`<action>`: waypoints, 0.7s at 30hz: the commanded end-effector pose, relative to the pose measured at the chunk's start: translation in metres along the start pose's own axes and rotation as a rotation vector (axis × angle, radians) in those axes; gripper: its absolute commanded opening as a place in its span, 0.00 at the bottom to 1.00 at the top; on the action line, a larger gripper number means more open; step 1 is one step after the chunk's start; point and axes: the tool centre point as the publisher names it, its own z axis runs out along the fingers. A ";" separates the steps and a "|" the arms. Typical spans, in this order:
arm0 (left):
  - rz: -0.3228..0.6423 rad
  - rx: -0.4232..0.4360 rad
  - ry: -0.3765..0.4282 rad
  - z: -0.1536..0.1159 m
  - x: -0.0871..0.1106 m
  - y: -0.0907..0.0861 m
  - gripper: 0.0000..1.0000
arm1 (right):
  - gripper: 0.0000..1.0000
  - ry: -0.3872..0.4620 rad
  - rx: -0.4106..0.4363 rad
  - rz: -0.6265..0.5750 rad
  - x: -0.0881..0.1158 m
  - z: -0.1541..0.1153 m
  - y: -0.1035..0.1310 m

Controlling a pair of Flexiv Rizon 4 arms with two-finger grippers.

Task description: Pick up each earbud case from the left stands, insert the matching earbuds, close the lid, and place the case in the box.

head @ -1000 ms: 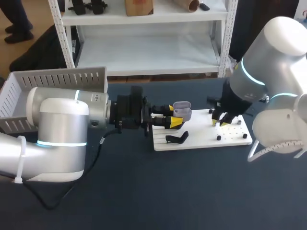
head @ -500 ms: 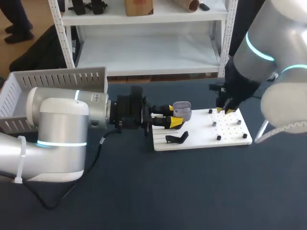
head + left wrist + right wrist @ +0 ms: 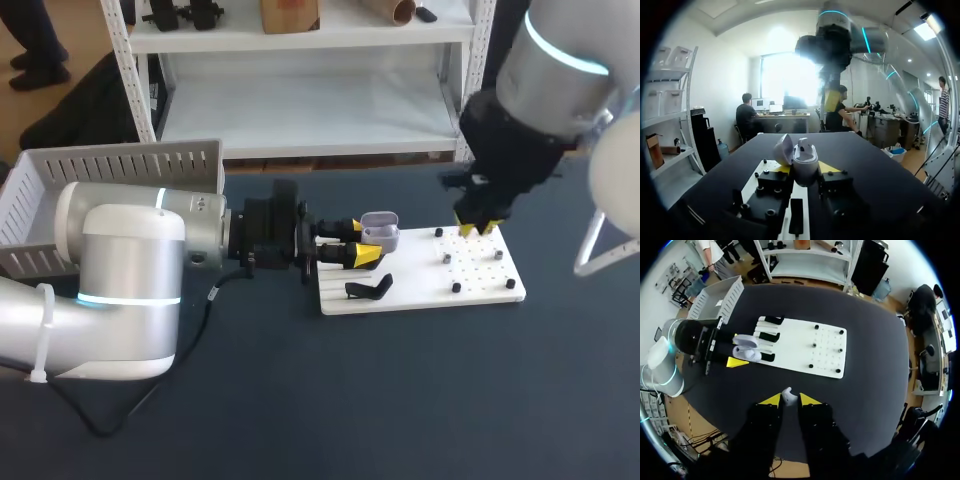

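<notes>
The right gripper (image 3: 789, 399) is nearly closed, its two yellow tips pinching a small white earbud (image 3: 787, 394) from both sides. It hangs high over the table, above the far right part of the white board (image 3: 480, 285). The left gripper (image 3: 804, 168) is closed partway on the earbud case (image 3: 805, 160) and holds it over the left part of the board, well above the surface, with the open side facing up.

The main risk is the earbud itself. It is tiny and smooth, and only the fingertips hold it, so a quick swing toward the case could twist it or let it slip out. If it turns in the grip, it will probably meet the case's socket at the wrong angle and jam or bounce off. The raised lid (image 3: 783, 149) stands beside the opening, so a careless approach could knock it shut or push the case askew between the left fingers (image 3: 826, 167). The two grippers must also work close together there and could bump.

The case is a pale grey, rounded shell with its lid hinged open. Whether any earbud is already seated cannot be told. The box (image 3: 120, 165) stands well apart, on the left.
</notes>
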 end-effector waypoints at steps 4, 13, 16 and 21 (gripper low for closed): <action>0.002 -0.006 -0.003 0.000 0.000 -0.001 0.00 | 0.00 0.004 -0.017 -0.063 0.001 -0.025 0.033; 0.002 -0.006 -0.003 0.000 0.000 -0.001 0.00 | 0.00 -0.023 -0.034 -0.143 -0.013 -0.019 0.059; 0.002 -0.006 -0.003 0.000 0.000 -0.001 0.00 | 0.00 -0.033 -0.036 -0.153 -0.021 -0.012 0.067; 0.002 -0.006 -0.003 0.000 0.000 -0.001 0.00 | 0.00 -0.043 -0.033 -0.163 -0.031 -0.002 0.079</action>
